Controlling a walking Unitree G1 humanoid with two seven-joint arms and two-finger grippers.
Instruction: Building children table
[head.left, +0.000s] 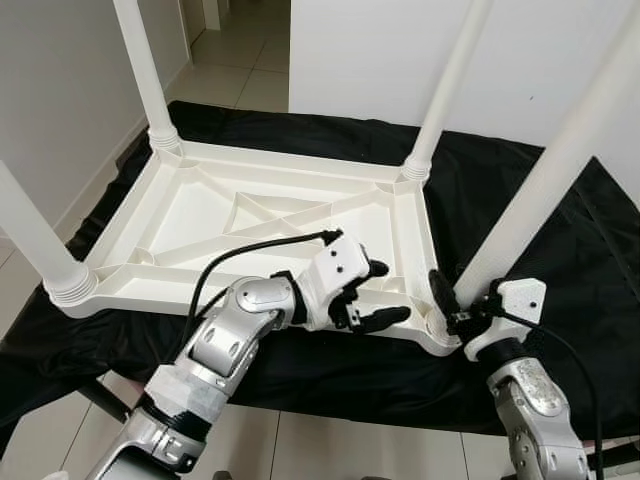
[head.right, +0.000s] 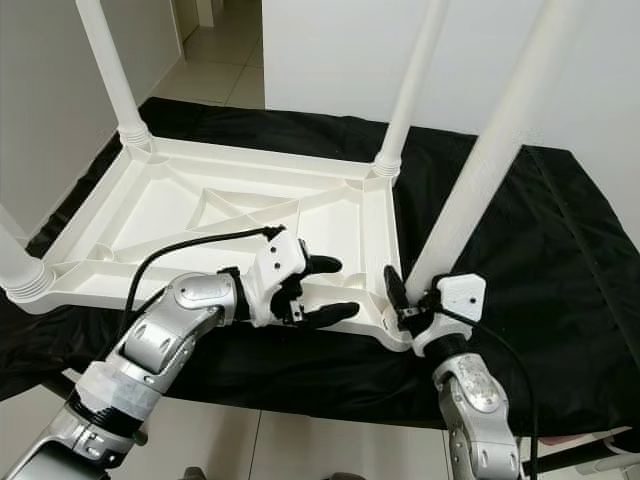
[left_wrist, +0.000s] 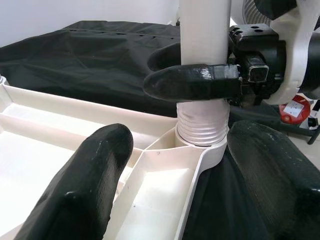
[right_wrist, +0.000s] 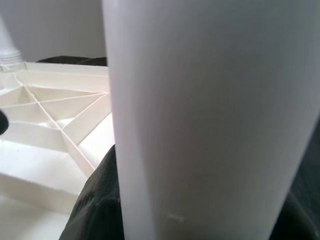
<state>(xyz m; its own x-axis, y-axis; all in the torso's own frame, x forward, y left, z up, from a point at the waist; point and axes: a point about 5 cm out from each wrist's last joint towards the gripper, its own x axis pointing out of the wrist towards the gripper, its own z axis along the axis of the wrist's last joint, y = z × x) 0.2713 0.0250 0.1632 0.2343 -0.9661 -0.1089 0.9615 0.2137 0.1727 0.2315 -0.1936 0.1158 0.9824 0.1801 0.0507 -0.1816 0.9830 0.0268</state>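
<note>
A white plastic children's table (head.left: 200, 215) lies upside down on a black cloth, its ribbed underside facing up. Its near right leg (head.left: 560, 170) stands in the corner socket, threaded base (left_wrist: 202, 127) seated in the collar. My right gripper (head.left: 455, 300) is shut around this leg just above the socket, and one black finger (left_wrist: 192, 82) wraps across the leg's front. My left gripper (head.left: 385, 293) is open, its two fingers straddling the table's near rim just left of that corner. The same leg (right_wrist: 200, 125) stands very close in the right wrist view.
Three other legs stand upright: far left (head.left: 145, 70), far right (head.left: 450, 80), near left (head.left: 35, 235). The black cloth (head.left: 520, 200) covers a low platform whose front edge is close to me, with tiled floor (head.left: 330, 440) below. White walls and a doorway lie behind.
</note>
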